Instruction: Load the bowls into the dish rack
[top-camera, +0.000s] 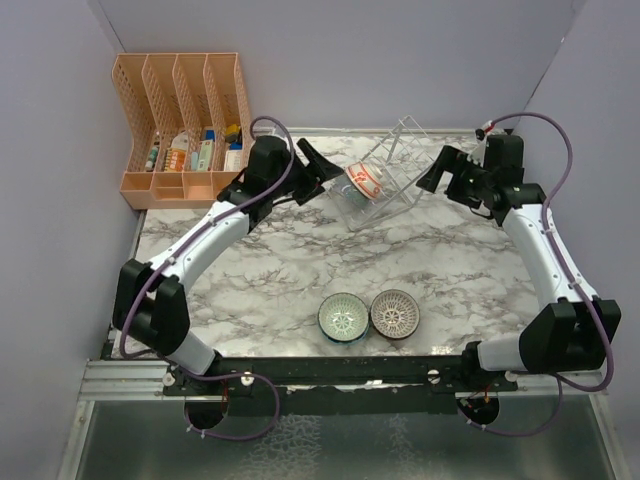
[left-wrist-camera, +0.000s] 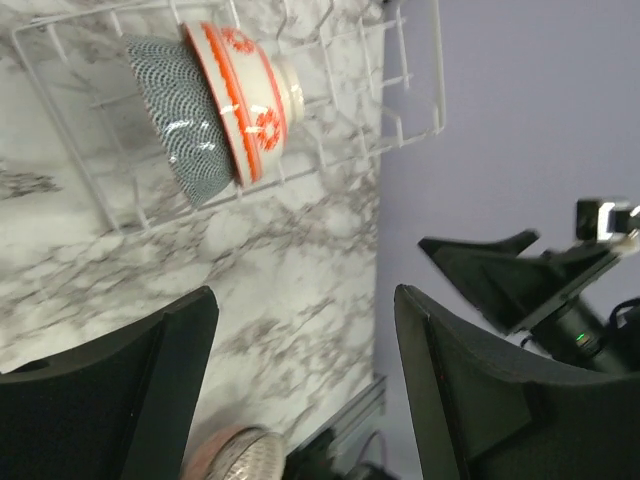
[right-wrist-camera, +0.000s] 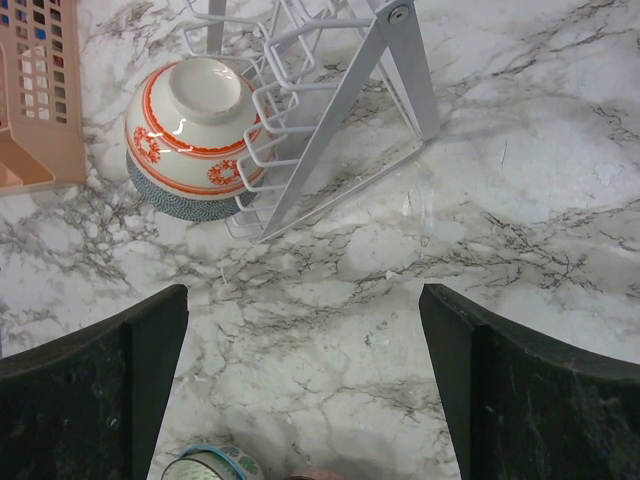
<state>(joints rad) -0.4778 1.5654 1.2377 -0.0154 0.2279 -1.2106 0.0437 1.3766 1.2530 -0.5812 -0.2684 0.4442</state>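
From the top, the dish rack (top-camera: 388, 178) stands at the far middle of the marble surface (top-camera: 450, 270). The red-banded bowl (top-camera: 365, 183) sits in the left part of the rack, tipped on its side. The teal bowl (top-camera: 343, 317) and the brown-grey bowl (top-camera: 396, 313) lie side by side at the near middle, mouth up and well apart from the rack. The left fingers (top-camera: 318, 162) are just beside the left end of the rack and the right fingers (top-camera: 436, 174) are near its right end. An orange organizer (top-camera: 185, 120) stands at the far left.

In the left wrist view, the left fingers (left-wrist-camera: 150, 380) stand apart with marble and part of the brown-grey bowl between them; they grip nothing. Beyond them the red-banded bowl (left-wrist-camera: 240, 105) leans between the wires of the dish rack (left-wrist-camera: 410, 110), its foot toward the purple wall. The right fingers (left-wrist-camera: 495, 270) show as dark shapes at the right.

In the right wrist view, the right fingers (right-wrist-camera: 110, 380) are wide open and hold nothing. Ahead, the red-banded bowl (right-wrist-camera: 190, 135) rests against the wires at the end of the dish rack (right-wrist-camera: 340, 110), with its foot toward the camera. A corner of the orange organizer (right-wrist-camera: 35, 90) is at the left edge and the rim of the teal bowl (right-wrist-camera: 210, 462) is at the bottom edge.
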